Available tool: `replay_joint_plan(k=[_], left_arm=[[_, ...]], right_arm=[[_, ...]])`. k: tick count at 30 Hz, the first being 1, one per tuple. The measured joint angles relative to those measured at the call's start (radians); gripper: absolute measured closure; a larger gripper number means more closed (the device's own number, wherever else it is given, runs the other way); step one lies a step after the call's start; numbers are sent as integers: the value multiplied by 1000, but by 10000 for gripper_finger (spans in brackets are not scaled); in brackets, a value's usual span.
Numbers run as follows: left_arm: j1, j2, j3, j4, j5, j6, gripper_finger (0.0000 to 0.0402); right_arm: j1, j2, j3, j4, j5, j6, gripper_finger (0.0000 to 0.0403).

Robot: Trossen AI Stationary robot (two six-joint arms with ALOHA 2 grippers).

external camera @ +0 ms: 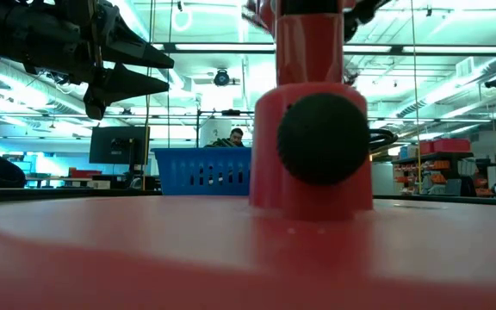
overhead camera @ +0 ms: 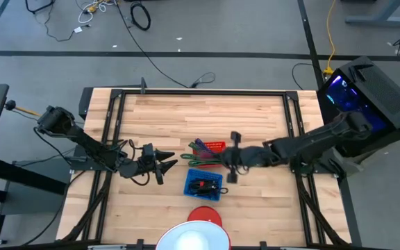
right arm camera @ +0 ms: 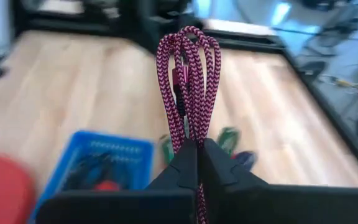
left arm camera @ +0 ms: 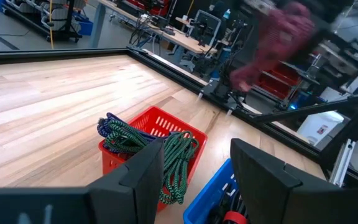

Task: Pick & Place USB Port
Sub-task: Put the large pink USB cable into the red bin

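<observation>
The pink cable [right arm camera: 188, 87] is braided with a dark zigzag pattern and folded into a few long loops. The right end effector [right arm camera: 197, 155] is squeezed tight on the bottom of the loops and holds them up in the air, above the tabletop [right arm camera: 61, 93]. The right wrist view shows this up close. In the high view the right end effector [overhead camera: 232, 161] is at the right edge of the red basket [overhead camera: 216, 146], and the cable is a blurred pink patch there. The left wrist view shows green and blue cables [left arm camera: 166, 155] spilling out of the red basket [left arm camera: 145, 134]. The left end effector [overhead camera: 164, 164] has its 2 fingers apart, holds nothing, and waits near the blue basket.
</observation>
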Motion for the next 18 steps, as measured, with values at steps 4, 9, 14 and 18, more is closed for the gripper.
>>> replay_joint_plan(k=[4,9,14,18], left_arm=[[0,0,0,0,0,0,211],[0,0,0,0,0,0,211],[0,0,0,0,0,0,211],[0,0,0,0,0,0,211]], right_arm=[[-85,57,0,89,20,-4,403],[-173,152,1,86,130,19,403],[-210,224,1,115,129,91,403],[-227,260,1,134,98,121,403]])
